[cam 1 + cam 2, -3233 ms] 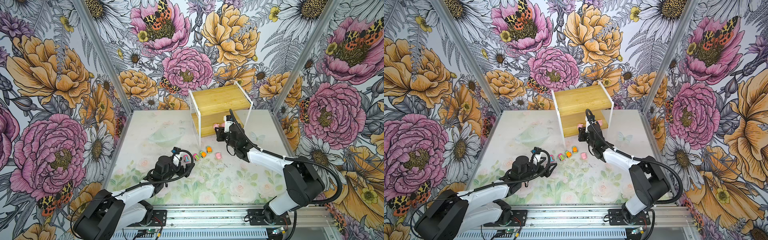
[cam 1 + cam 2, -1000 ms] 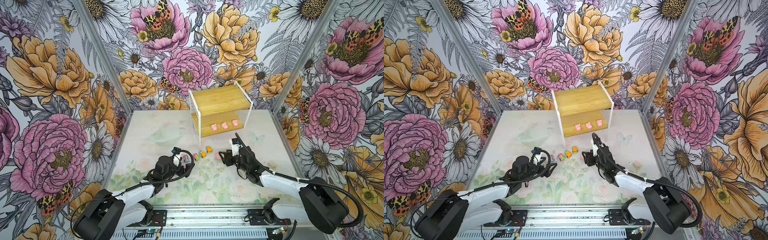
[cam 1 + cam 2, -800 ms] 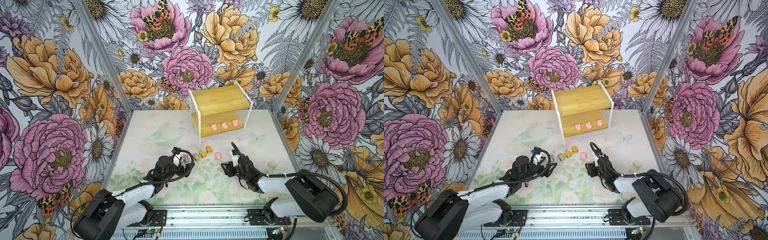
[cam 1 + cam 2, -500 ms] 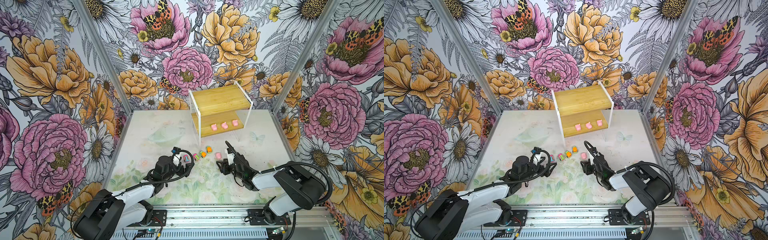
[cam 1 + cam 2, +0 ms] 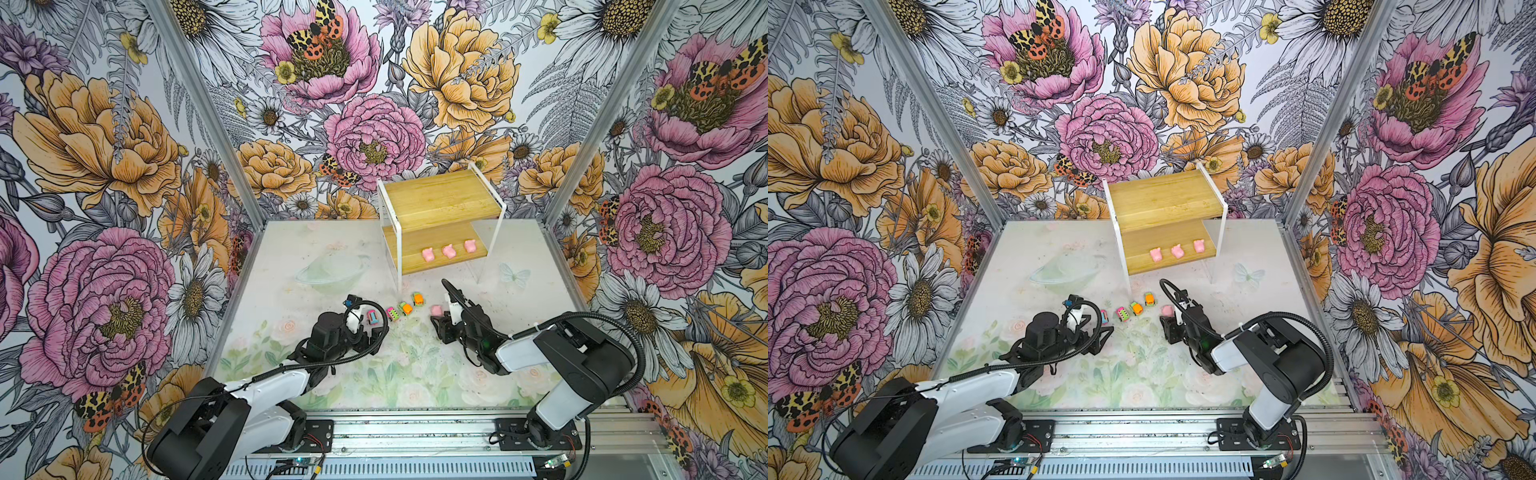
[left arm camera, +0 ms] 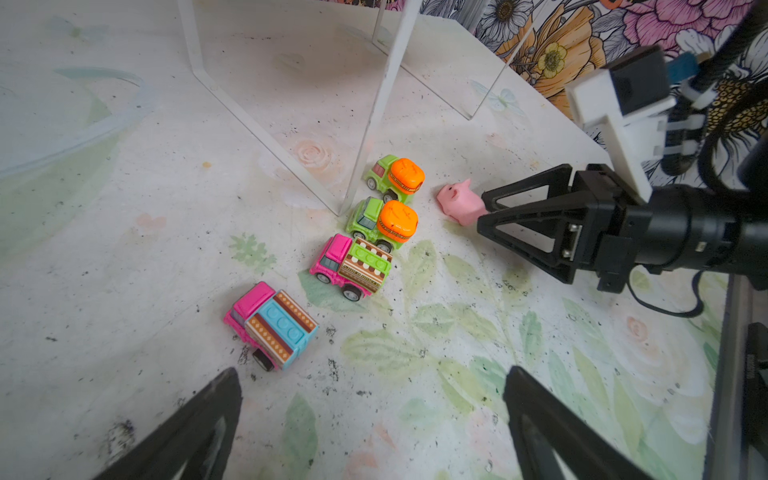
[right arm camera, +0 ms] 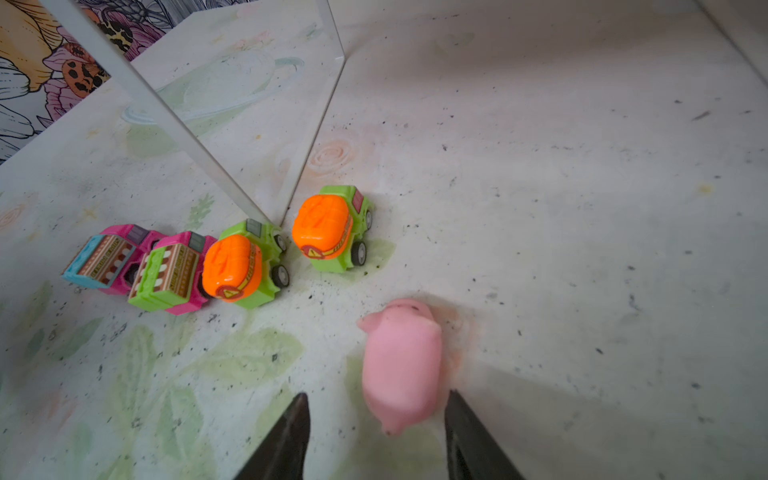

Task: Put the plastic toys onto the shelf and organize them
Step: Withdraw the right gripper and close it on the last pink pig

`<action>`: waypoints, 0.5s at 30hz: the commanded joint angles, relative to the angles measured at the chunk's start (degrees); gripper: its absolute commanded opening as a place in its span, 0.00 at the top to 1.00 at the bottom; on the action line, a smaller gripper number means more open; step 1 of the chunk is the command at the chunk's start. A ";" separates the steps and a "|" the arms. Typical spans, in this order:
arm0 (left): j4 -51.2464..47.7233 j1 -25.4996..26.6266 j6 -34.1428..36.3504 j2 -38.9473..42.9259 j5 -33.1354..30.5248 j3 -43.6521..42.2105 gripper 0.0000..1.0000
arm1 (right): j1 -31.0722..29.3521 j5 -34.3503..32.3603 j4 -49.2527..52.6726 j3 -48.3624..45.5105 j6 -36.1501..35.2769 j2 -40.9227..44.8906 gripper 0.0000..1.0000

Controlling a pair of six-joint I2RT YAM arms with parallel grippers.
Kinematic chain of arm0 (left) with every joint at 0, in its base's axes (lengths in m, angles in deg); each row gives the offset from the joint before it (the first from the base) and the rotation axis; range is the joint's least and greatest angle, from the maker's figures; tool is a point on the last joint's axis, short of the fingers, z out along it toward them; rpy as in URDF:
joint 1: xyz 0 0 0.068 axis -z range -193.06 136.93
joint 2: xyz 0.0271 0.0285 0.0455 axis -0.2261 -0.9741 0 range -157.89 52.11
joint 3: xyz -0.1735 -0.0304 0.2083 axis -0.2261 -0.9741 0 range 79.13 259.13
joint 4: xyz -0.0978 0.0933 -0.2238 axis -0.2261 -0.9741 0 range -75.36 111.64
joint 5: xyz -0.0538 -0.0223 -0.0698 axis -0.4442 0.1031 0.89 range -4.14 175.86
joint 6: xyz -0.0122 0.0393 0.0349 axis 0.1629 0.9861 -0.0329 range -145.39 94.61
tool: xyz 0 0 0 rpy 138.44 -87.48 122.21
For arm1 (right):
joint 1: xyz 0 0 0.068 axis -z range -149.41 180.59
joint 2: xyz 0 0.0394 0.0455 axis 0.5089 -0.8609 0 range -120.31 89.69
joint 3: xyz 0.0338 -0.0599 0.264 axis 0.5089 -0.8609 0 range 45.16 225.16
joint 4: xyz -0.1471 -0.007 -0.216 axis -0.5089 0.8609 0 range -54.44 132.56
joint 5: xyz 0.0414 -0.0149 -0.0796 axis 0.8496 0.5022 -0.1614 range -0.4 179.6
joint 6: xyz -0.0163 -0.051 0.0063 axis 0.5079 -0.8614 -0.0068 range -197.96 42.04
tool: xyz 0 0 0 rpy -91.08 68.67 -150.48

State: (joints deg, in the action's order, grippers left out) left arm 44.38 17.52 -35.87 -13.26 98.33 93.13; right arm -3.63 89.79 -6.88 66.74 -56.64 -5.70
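On tabletop (image 5: 332, 257), pig (image 7: 401, 365) sits between right pincer (image 7: 376, 399) (parted).

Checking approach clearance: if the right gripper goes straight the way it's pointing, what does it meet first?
The pink pig, lying partly inside the open right gripper. The nearer orange-and-green car sits off that line, as far as the wrist view shows.

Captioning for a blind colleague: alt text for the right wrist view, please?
A small pink pig-shaped plastic toy lies on the pale floral table between the open black fingers of the right hand. Beyond it, two orange-and-green toy trucks and two pink toy trucks line up by the shelf's white leg.
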 commanded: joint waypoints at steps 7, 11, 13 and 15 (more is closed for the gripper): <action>0.11 0.48 0.73 -0.52 -0.21 1.64 0.01 | 1.17 -0.36 -5.24 1.71 -0.33 -4.18 0.48; 0.15 0.48 0.72 -0.58 -0.42 1.60 0.01 | 1.95 0.07 -5.47 2.10 -0.65 -4.69 0.49; 0.06 0.43 0.71 -0.59 -0.49 1.59 0.01 | 2.35 0.25 -5.53 2.33 -0.65 -5.06 0.50; 0.05 0.42 0.68 -0.73 -0.50 1.66 0.01 | 2.64 0.73 -6.01 2.58 -0.59 -5.54 0.53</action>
State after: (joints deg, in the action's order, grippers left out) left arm 44.31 17.52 -35.87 -13.28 98.31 93.17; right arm -1.51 89.88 -10.46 68.01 -56.64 -9.83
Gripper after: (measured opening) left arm 0.987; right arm 0.480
